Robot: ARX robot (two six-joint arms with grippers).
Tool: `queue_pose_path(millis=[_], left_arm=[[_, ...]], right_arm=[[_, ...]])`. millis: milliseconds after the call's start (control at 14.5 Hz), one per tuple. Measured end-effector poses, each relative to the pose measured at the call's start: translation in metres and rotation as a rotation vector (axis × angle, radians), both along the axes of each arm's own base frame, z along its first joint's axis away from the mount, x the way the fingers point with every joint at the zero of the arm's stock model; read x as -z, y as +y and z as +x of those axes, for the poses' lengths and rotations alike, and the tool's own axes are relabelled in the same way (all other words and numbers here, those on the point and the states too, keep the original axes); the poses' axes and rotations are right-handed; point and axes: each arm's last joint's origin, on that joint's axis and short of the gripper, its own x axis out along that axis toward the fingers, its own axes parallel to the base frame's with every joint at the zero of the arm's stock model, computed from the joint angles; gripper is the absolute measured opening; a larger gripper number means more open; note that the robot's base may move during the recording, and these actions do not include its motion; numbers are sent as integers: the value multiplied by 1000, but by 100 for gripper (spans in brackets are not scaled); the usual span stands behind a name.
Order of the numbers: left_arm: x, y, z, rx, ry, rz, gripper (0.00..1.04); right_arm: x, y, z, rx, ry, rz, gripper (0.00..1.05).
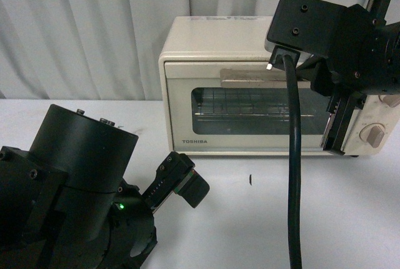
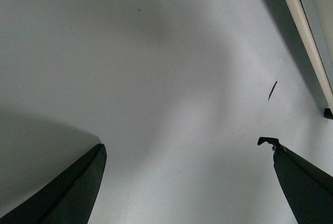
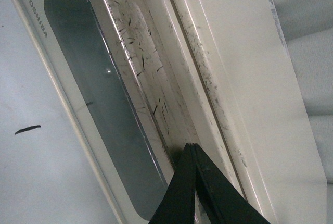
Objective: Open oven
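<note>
Standing shut at the back of the white table, right of centre, before a pale curtain: a small cream boxy TOSHIBA oven, with dark glass window showing a wire rack, tan bar handle across the door's top, beige knob at its right end. Hanging before that right end, the right gripper, fingers pressed together, tips beside the scuffed, black-flecked strip above the window; touching or apart, impossible to tell. Low over bare table near the oven's front, the left gripper, fingers spread wide.
</note>
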Motion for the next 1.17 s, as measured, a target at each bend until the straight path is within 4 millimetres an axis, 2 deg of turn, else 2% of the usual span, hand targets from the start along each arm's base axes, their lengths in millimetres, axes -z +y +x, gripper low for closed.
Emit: queue_pose_path(millis=[550, 1031, 1169], left_arm=[[0, 0, 0, 0, 0, 0, 98], [0, 0, 0, 0, 0, 0, 98], [0, 0, 0, 0, 0, 0, 98]], right_arm=[[-2, -6, -10, 9, 93, 21, 2], [-11, -1, -36, -41, 240, 28, 2], [-25, 9, -48, -100, 245, 73, 2]])
